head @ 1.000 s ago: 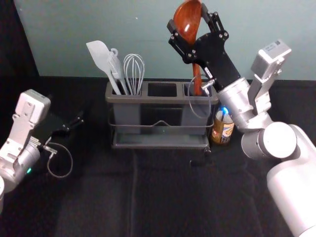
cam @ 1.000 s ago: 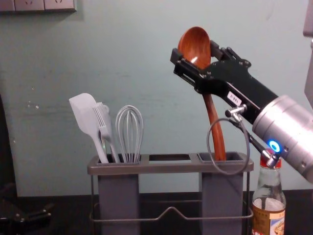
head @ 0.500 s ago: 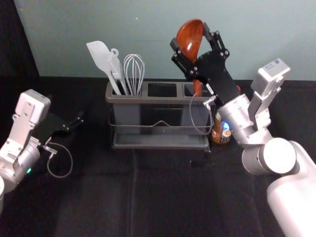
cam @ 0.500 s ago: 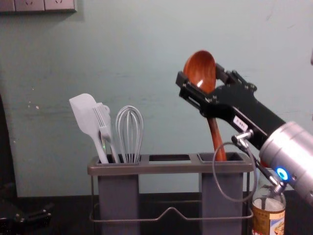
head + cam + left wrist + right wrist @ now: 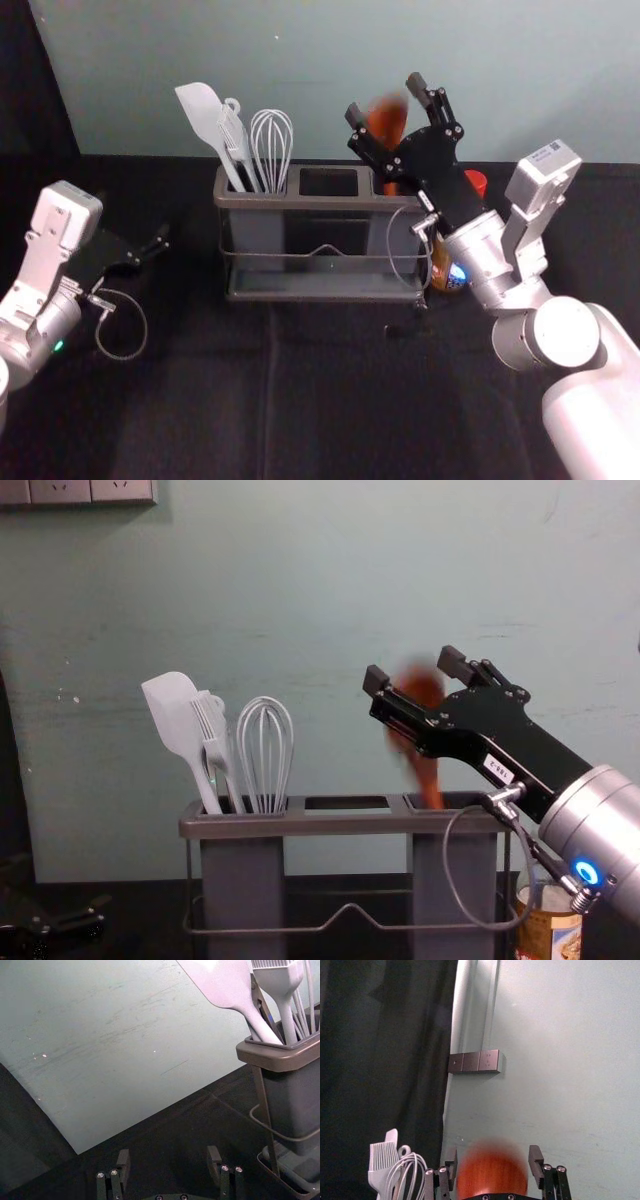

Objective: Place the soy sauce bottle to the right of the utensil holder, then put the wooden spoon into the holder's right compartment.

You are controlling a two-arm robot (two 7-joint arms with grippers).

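Observation:
My right gripper (image 5: 386,98) is above the utensil holder's right end, open around the wooden spoon (image 5: 387,122), whose bowl is blurred. In the chest view the spoon (image 5: 426,772) leans, handle down in the right compartment (image 5: 455,880), its bowl between the spread fingers of my right gripper (image 5: 413,671). The right wrist view has the bowl (image 5: 492,1178) low between the fingertips of the gripper (image 5: 493,1154). The soy sauce bottle (image 5: 550,932) stands right of the holder (image 5: 340,824), partly behind my right arm. My left gripper (image 5: 157,244) is parked at left; the left wrist view has this gripper (image 5: 168,1154) open.
A white spatula (image 5: 203,115), a brush-like utensil and a whisk (image 5: 271,145) stand in the holder's left compartment. Its middle compartment (image 5: 328,182) is between them and the spoon. A wall (image 5: 330,600) rises behind the holder.
My right gripper has lowered and opened, letting go of the spoon. The spoon has come down with it, and its bowl now sits lower between the fingers. The left arm has stayed still.

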